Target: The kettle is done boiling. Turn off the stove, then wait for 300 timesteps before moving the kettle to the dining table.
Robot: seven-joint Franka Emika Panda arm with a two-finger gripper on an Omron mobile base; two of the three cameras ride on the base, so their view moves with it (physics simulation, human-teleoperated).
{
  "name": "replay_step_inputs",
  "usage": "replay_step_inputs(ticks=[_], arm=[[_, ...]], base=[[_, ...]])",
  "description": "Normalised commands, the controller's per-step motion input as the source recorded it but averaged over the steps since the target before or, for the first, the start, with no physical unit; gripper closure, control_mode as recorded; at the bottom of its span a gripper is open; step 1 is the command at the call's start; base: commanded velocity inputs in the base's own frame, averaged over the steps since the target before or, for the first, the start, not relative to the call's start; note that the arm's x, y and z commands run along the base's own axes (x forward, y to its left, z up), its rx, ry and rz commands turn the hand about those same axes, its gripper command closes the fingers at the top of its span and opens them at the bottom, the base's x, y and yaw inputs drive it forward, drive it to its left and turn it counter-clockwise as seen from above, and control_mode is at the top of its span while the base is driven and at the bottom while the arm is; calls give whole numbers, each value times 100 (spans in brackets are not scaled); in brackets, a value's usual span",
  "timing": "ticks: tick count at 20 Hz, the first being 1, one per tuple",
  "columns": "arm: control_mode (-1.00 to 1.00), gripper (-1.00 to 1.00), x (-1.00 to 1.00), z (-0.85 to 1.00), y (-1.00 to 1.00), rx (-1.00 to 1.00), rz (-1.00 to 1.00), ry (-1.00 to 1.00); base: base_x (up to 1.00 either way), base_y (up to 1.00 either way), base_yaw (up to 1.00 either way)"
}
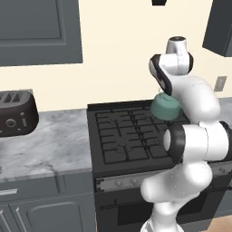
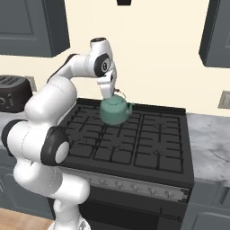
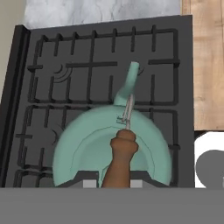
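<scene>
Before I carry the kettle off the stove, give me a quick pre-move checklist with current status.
1. Gripper shut on the kettle handle: ok, closed at the brown grip above the lid.
2. Kettle clear of the grates: ok, it hangs above the stove in both base views.
3. Kettle level: ok, roughly upright, spout pointing sideways.
4. Burners off: cannot tell, no flame seen, knob positions too small to read.
5. Path to the dining table: cannot tell.

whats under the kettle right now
Under the kettle are the stove's black grates, near the back left. Whether its base touches them or is lifted cannot be told. The gripper is shut on its handle.
</scene>
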Motion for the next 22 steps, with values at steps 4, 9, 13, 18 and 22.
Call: replay_step_inputs(ticks=[4,9,13,18,22], arm=[[-100,100,-44,1,0,0,-6,-3],[-100,100,-42,1,0,0,-3,-4],[-100,100,-38,1,0,0,0,-5],[-100,100,-37,12,0,0,0,-3],[-100,100,-7,1,6,-1,0,0]], base=[[0,0,0],[0,0,0],[0,0,0],[0,0,0],[0,0,0]])
